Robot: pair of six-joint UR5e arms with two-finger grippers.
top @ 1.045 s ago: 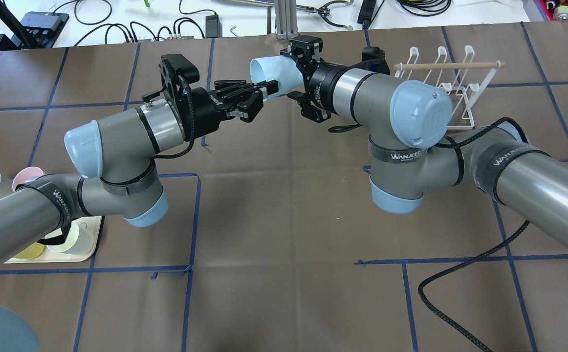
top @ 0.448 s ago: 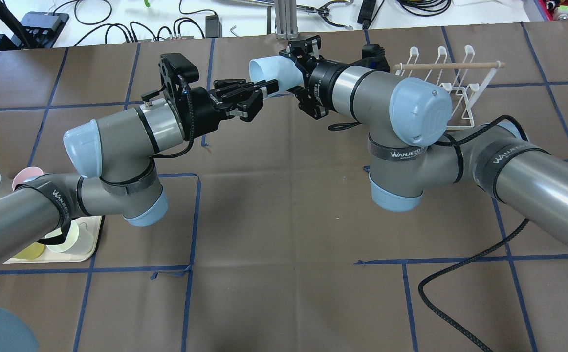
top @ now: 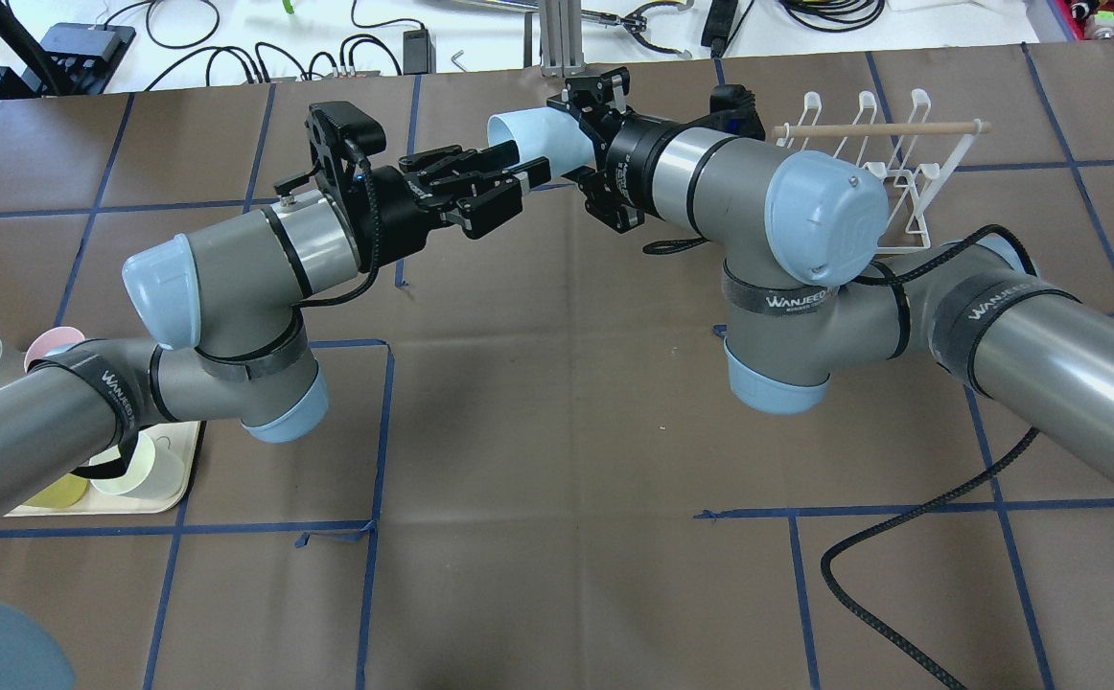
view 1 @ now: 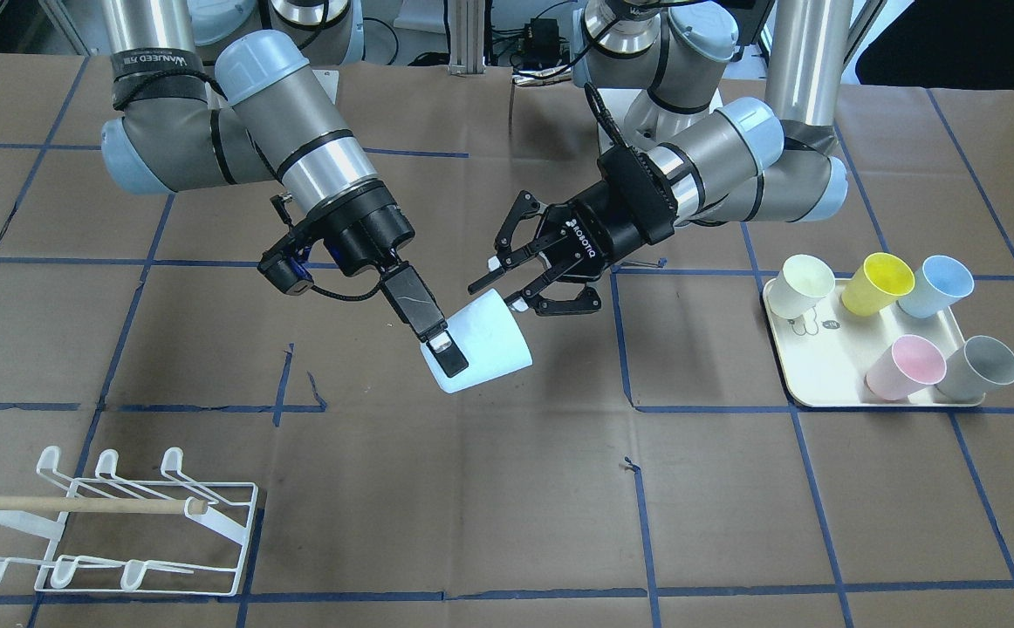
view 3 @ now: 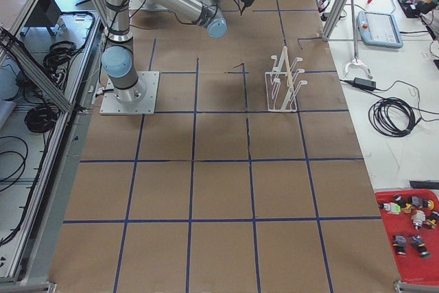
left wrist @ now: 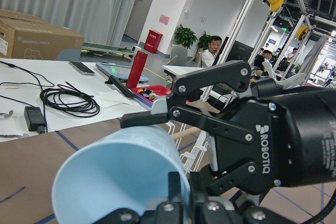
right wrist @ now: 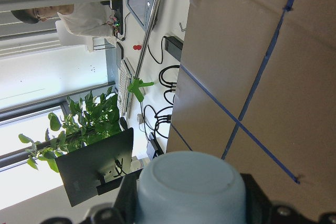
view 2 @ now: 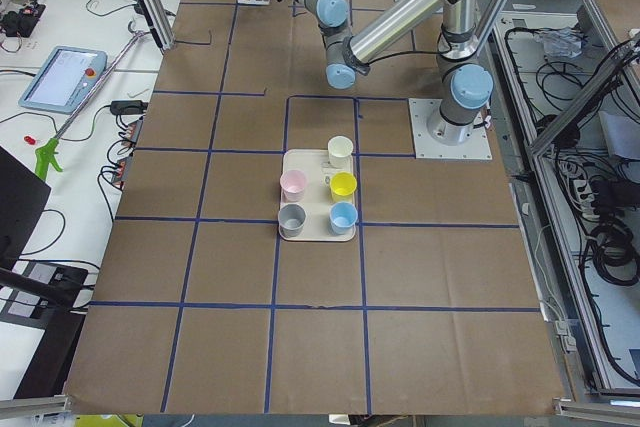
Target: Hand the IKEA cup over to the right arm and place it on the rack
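Pinching smooth, tapered pale-blue cup (view 1: pixel 491 338), black right claw (view 1: pixel 448 349).

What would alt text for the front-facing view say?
The right gripper holds a pale blue cup above the table, the left gripper open beside it. White rack at picture's lower left, tray of five cups at right.

Robotics lab: aluminium frames (view 3: pixel 341 3), cables (view 3: pixel 392 116), teach pendant (view 3: pixel 379 29).

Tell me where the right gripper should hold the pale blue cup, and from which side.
Grip the wall near the closed base, coming from the base end. The cup is tilted with its open rim toward the left gripper, so its base faces the right gripper.
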